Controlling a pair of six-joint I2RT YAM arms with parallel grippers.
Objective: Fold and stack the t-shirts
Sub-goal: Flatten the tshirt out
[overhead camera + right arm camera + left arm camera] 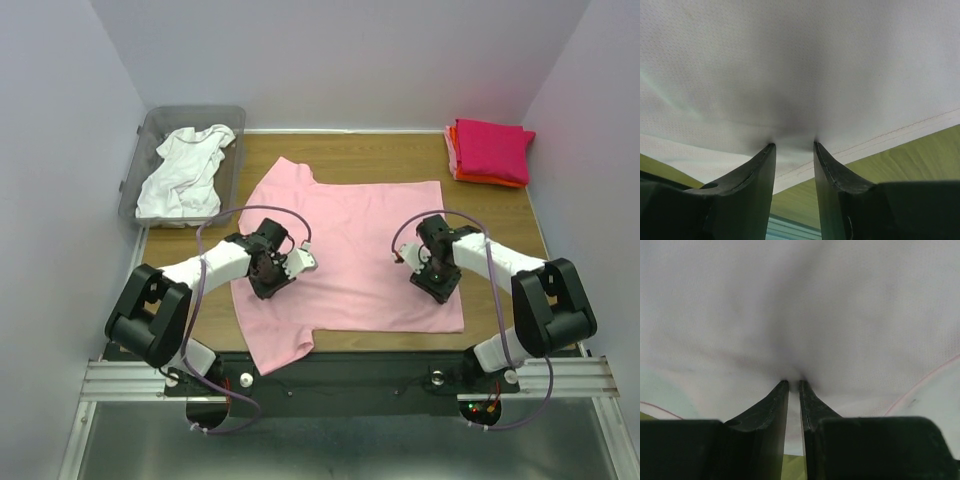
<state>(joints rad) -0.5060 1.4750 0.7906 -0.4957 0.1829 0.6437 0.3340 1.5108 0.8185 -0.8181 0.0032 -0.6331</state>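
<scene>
A light pink t-shirt (360, 235) lies spread flat on the wooden table, neck to the left. My left gripper (268, 270) is down on its left part, near the neck. In the left wrist view its jaws (791, 382) stand nearly closed, tips pinched into the cloth (800, 305). My right gripper (432, 272) is down on the shirt's right part, near the hem. In the right wrist view its jaws (792, 145) stand apart, tips pressing into the cloth (800, 65) just inside the stitched hem. A white t-shirt (185, 172) lies crumpled in the bin. Folded magenta, orange and salmon shirts (490, 150) are stacked at the back right.
A clear grey plastic bin (150, 128) stands at the back left corner. White walls close in the table (400, 155) on three sides. Bare wood shows along the back and right of the pink shirt, and past the hem in the right wrist view (920, 170).
</scene>
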